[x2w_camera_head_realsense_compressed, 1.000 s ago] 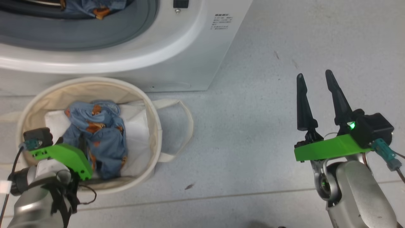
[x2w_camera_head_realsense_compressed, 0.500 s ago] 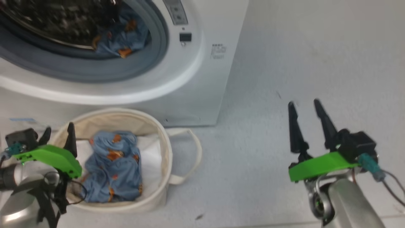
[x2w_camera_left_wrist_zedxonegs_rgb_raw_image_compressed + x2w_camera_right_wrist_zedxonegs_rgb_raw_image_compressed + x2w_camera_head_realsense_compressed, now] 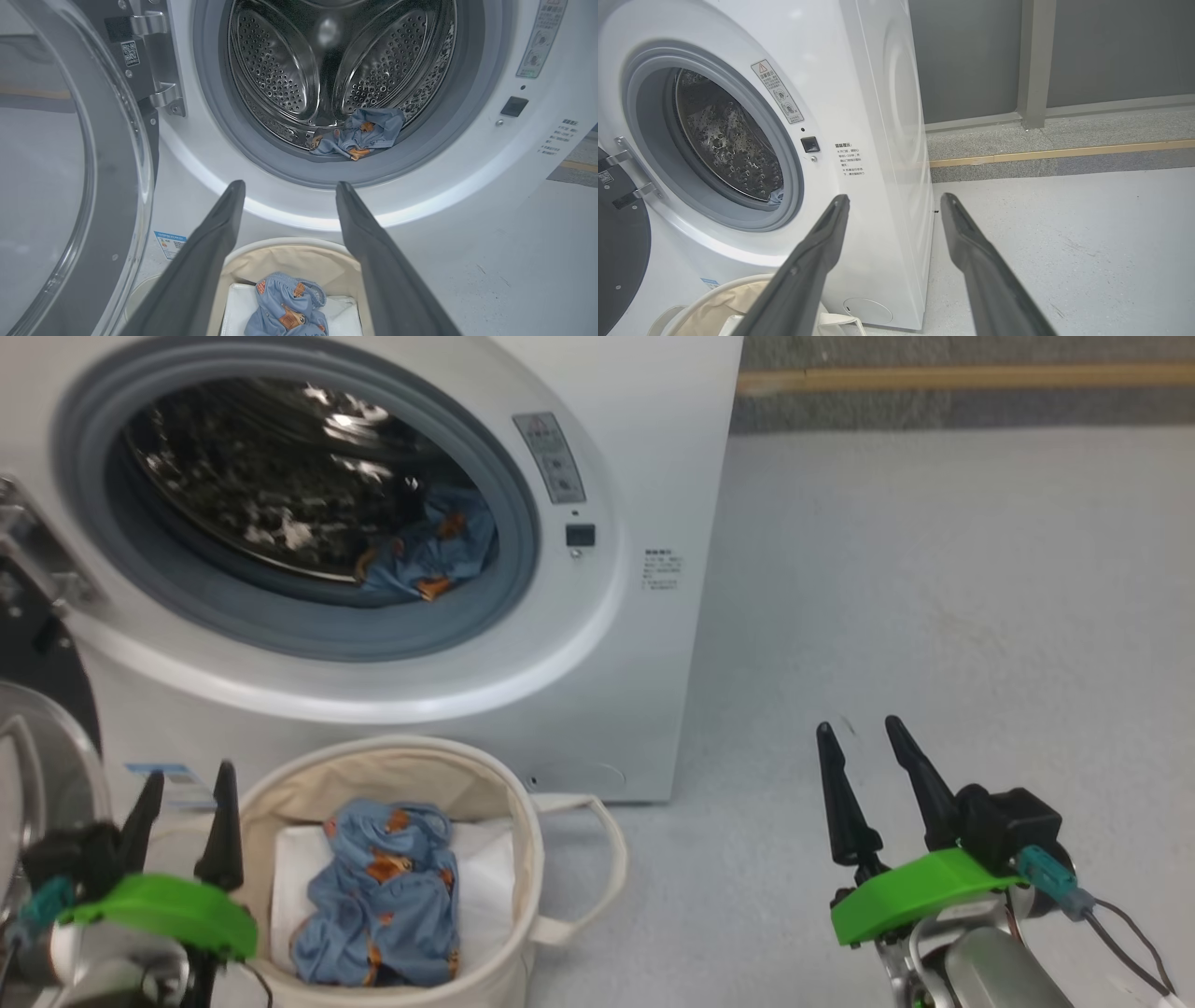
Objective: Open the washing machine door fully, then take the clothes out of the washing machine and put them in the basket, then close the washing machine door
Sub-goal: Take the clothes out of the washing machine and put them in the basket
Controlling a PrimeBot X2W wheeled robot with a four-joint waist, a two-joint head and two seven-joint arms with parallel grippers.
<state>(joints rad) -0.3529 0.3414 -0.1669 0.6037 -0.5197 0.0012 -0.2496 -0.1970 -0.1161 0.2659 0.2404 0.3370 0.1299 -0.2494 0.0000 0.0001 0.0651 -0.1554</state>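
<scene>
Head camera has tilted up since a second ago, so the whole scene sits lower: the drum opening of the washing machine (image 3: pixel 597 691) is now in full view where only its lower rim showed before. Real change: left gripper (image 3: pixel 189 773), a second ago pointing down into the basket (image 3: pixel 527 859) with its fingers out of sight, now has both fingers pointing up just outside the basket's left rim, spread apart and holding nothing. Right gripper (image 3: pixel 859 726) looks the same as before, fingers parted, empty, over bare floor (image 3: pixel 934 569) well right of the machine.

Washing machine door (image 3: pixel 70 186) is swung open to the left, hinge bracket showing, clear glass centre with grey inner ring. Bear-print piece in the drum (image 3: pixel 425 555): blue, crumpled, orange-brown bears, lying at the lower right of the steel drum against the grey gasket. Bear-print piece in the basket (image 3: pixel 387 896): same blue print, bunched up, lying on a white sheet (image 3: pixel 485 887). Basket stands on the floor right in front of the machine, below the opening.
</scene>
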